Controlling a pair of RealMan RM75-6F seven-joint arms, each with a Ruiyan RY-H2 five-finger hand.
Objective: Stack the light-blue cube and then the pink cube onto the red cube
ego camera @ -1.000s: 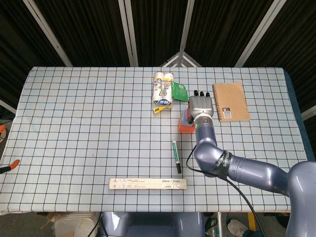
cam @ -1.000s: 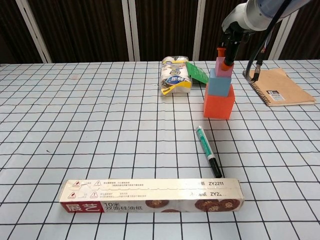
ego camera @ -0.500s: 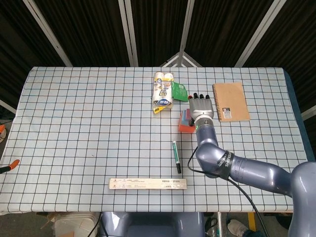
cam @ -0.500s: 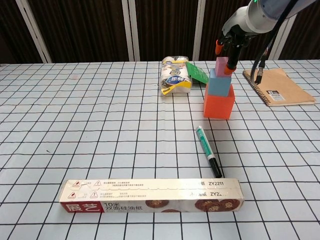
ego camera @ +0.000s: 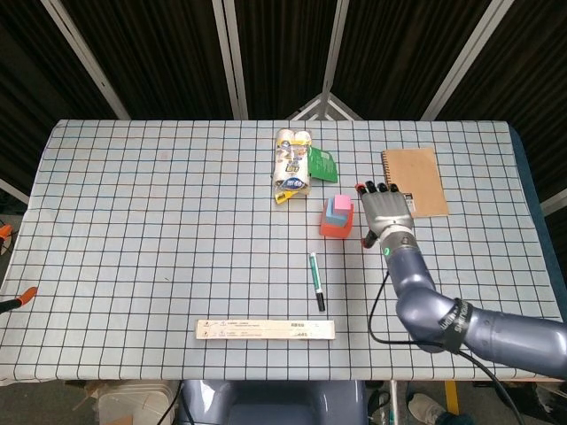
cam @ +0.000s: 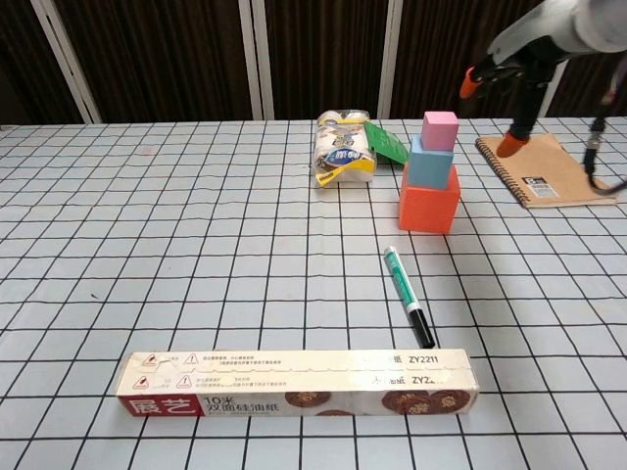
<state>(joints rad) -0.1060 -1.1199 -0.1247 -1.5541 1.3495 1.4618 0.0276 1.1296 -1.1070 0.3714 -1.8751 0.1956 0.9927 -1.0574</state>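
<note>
The three cubes stand as one stack right of centre on the checked surface [ego camera: 159, 230]. The red cube [cam: 429, 203] sits on the cloth, the light-blue cube [cam: 429, 164] rests on top of it, and the pink cube [cam: 440, 130] sits on the light-blue one. In the chest view the pink cube lies a little toward the right side of the cube under it.

The right hand [ego camera: 386, 212] is to the right of the stack in the head view, near it but not touching any cube. Its fingers [cam: 471, 83] are spread apart and hold nothing. In the chest view the hand hangs in the upper right of the frame, higher than the pink cube, with orange fingertips showing above and beside the notebook [cam: 549, 169]. Only the left hand's fingertips show, at the left edge of the head view.

The brown spiral notebook lies to the right of the stack, partly under the right hand in the head view. A pack of white rolls [ego camera: 293, 166] with a green label [ego camera: 320, 164] lies above and left of the stack. A green and black marker [cam: 409, 296] lies on the cloth below the stack, well apart from the hand. A long flat box [cam: 294, 383] with red printing lies across the lower centre of the frame.
</note>
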